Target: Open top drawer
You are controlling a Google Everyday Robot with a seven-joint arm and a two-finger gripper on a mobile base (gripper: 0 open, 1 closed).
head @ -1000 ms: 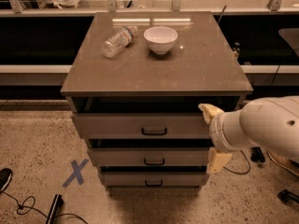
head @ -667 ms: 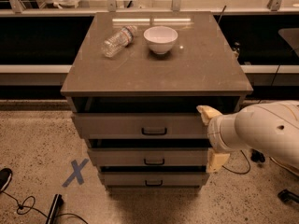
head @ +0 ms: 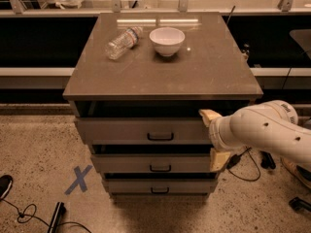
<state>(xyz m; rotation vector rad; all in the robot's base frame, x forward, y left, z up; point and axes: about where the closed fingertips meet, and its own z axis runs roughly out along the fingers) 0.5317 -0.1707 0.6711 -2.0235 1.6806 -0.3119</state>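
The top drawer (head: 131, 129) is the widest grey front under the cabinet top, with a small black pull handle (head: 160, 136) at its centre. It stands a little way out, with a dark gap above its front. My gripper (head: 215, 138) is at the drawer front's right end, on a white arm coming in from the right. Its tan fingers (head: 209, 115) are spread apart, one at the front's top edge and one below it, near the middle drawer (head: 146, 163). The gripper holds nothing.
A white bowl (head: 166, 41) and a clear plastic bottle (head: 122, 41) lying on its side rest on the cabinet top (head: 204, 76). The bottom drawer (head: 155, 187) is below. A blue tape X (head: 77, 179) and cables (head: 29, 212) are on the floor at left.
The arm and gripper have shifted slightly to the left along the drawer front. The drawer itself looks unchanged.
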